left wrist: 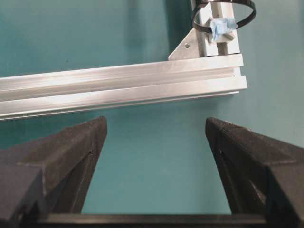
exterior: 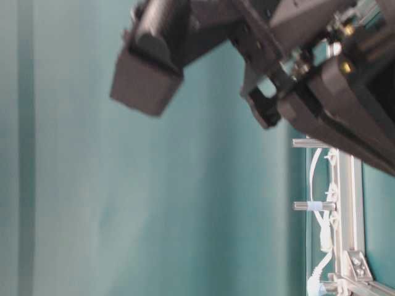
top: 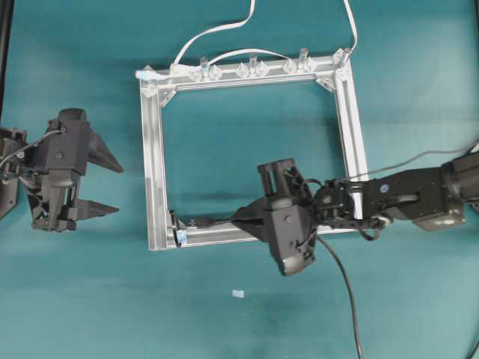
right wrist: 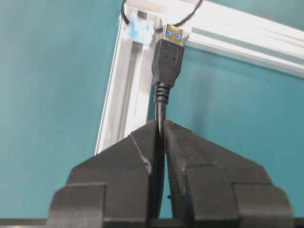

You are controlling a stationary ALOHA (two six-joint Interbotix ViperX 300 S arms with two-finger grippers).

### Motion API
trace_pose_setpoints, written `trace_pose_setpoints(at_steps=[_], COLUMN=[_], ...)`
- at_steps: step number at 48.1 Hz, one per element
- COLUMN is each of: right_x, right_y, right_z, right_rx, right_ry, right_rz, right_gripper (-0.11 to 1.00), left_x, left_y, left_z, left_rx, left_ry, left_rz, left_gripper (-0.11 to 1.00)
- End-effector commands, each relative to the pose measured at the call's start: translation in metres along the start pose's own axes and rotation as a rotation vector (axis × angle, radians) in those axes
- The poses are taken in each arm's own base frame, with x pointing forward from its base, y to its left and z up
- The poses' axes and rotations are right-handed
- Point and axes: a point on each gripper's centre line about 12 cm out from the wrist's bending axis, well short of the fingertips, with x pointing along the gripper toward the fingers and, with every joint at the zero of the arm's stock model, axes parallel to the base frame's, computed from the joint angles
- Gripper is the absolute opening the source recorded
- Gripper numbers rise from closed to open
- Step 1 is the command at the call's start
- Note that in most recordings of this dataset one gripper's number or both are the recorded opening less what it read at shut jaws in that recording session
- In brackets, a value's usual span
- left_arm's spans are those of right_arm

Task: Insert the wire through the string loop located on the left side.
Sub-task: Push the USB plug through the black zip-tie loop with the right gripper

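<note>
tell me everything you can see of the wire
The wire is a thin black cable ending in a black moulded USB plug with a ribbed strain relief and a metal tip with blue inside. The right gripper is shut on the cable just behind the plug. The tip sits at the frame corner, at the string loop. The rest trails off the bottom edge of the overhead view.

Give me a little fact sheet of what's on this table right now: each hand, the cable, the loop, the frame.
left hand: open, empty, outside the frame's left rail
right hand: shut on the wire, just behind its plug
wire: black, plug tip at the loop, not yet clearly through
string loop: thin dark ring with pale-blue tab, at the frame's corner
frame: silver square, flat on green table
white cable: along the far rail
</note>
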Motion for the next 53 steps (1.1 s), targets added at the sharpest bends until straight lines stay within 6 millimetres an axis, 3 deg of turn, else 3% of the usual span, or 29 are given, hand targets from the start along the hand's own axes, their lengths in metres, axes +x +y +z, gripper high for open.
trace_pose_setpoints(at_steps=[1,53], right_x=[0.005,0.041], right_y=[-0.002,-0.006], right_z=[0.018,0.037], right_rx=[-0.005,-0.008], right_ry=[-0.049,-0.085], right_rz=[-0.005,-0.017], right_gripper=[0.06,0.06], left_x=[-0.001,-0.002], left_y=[-0.001,-0.001], left_z=[0.006,0.007], left_rx=[-0.004,-0.004], left_ry=[-0.018,-0.021], left_rz=[-0.003,-0.004], left_gripper=[0.87,0.87])
